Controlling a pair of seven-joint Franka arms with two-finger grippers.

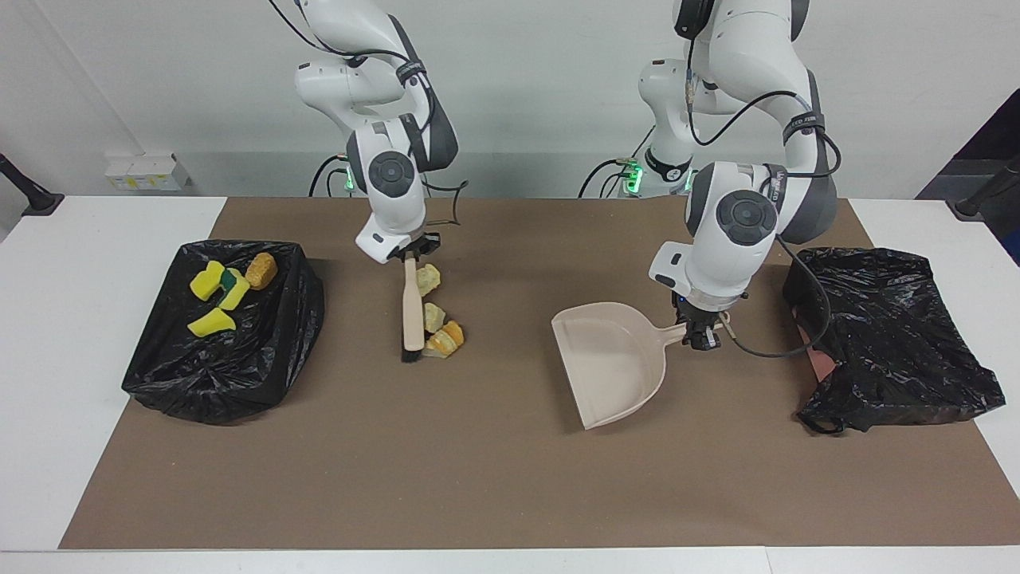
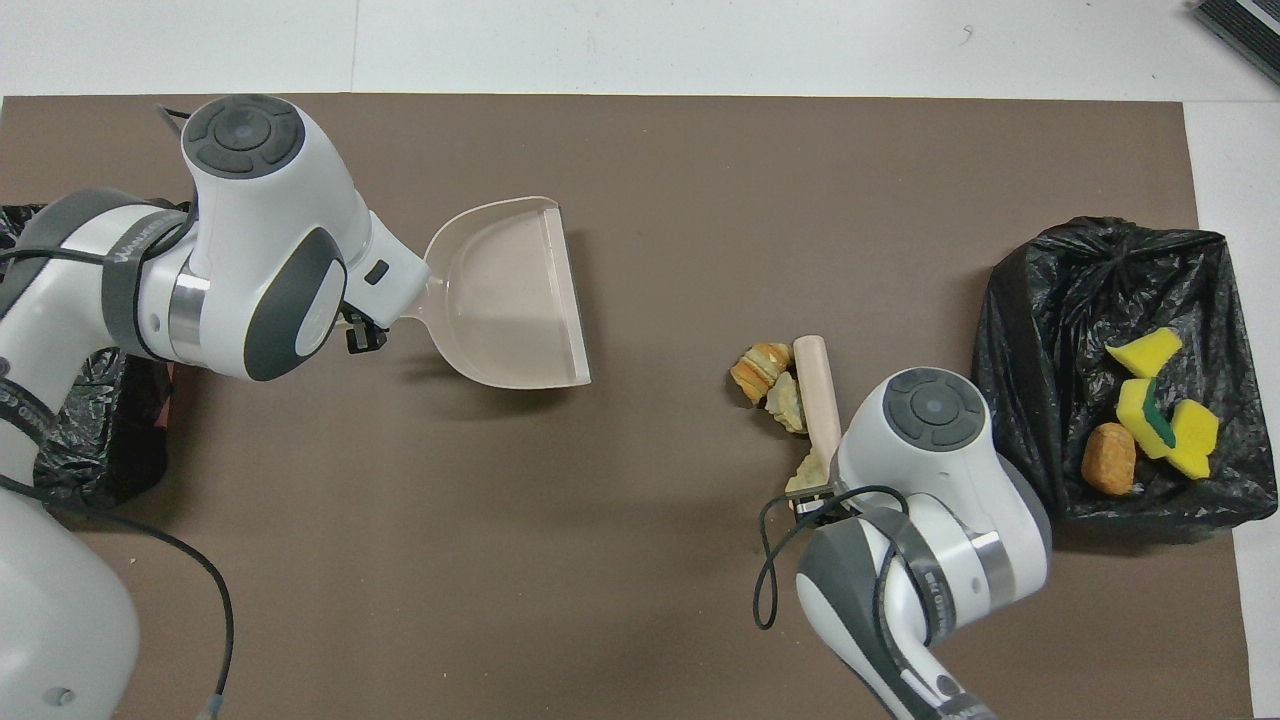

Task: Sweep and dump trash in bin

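Note:
Three pale crumbly trash chunks (image 1: pixel 434 316) (image 2: pixel 787 405) lie in a row on the brown mat, touching a beige brush (image 1: pixel 413 307) (image 2: pixel 817 395) on its side toward the left arm's end. My right gripper (image 1: pixel 409 257) is shut on the brush handle's top, with the bristles down on the mat. My left gripper (image 1: pixel 701 333) (image 2: pixel 360 331) is shut on the handle of a beige dustpan (image 1: pixel 610 363) (image 2: pixel 510 295), held low with its open edge facing the chunks. Yellow sponge bits (image 1: pixel 211 299) (image 2: pixel 1165 415) and an orange-brown lump (image 1: pixel 260 270) (image 2: pixel 1108 458) lie in the black-bagged bin (image 1: pixel 231 375) (image 2: pixel 1060 290).
A second black bag (image 1: pixel 896 335) lies at the left arm's end of the table, beside the left arm. A stretch of bare brown mat (image 1: pixel 502 335) separates the chunks from the dustpan. White table (image 1: pixel 56 359) borders the mat.

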